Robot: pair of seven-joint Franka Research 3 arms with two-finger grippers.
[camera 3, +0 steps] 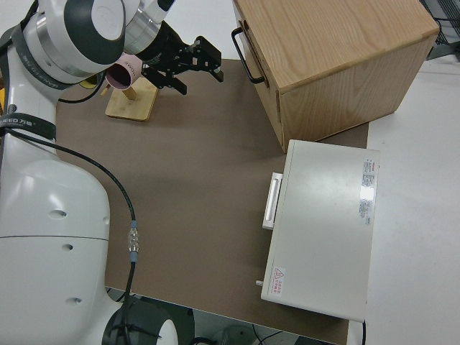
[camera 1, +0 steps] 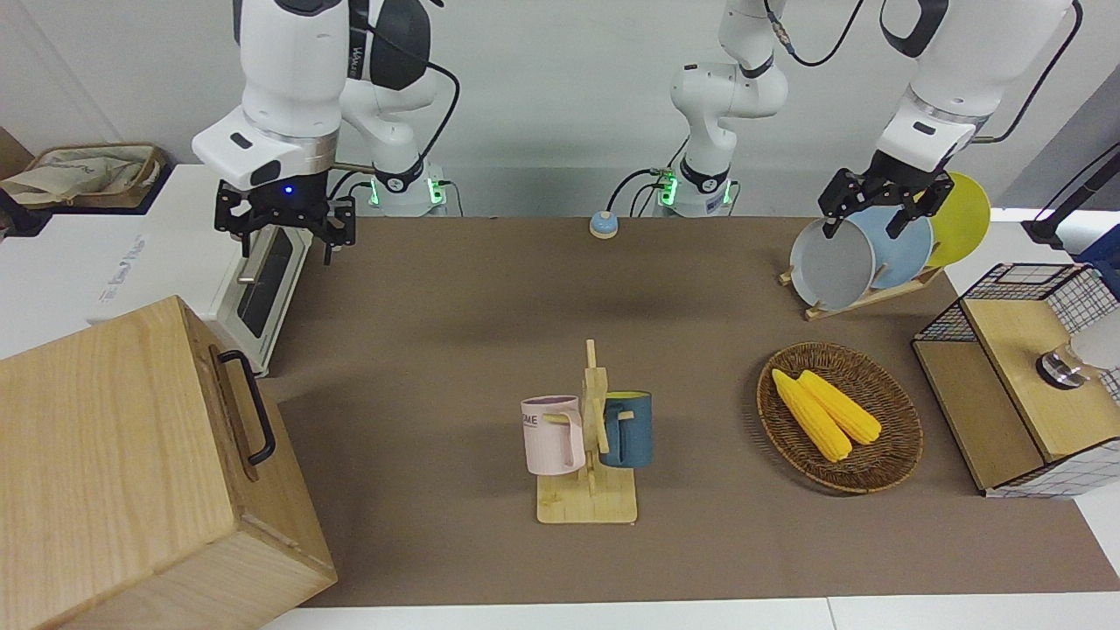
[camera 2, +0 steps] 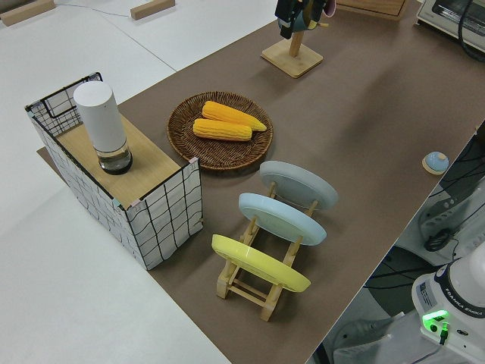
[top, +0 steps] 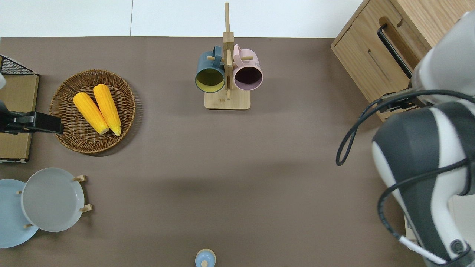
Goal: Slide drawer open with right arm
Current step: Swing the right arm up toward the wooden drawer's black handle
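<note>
Bench: brown mat [camera 1: 455, 332] covered it.
Drawer: shut drawer [camera 1: 229, 409] sat at the right arm's end, black handle [camera 1: 250, 406] untouched.
Right claw [camera 1: 285, 229]: spread wide, empty, over the mat.
Advice: straddle the handle, close, pull straight.
Left arm: parked.

Your worktop [camera 1: 490, 289] is covered by a brown mat. On it you have a wooden mug stand [camera 1: 588, 499] in the middle, a wicker basket [camera 1: 892, 455] and a plate rack [camera 1: 862, 302] toward the left arm's end, a small blue button [camera 1: 603, 225] near the robots, and the pale-wood cabinet [camera 1: 114, 472] and white toaster oven [camera 3: 323, 230] at the right arm's end.
</note>
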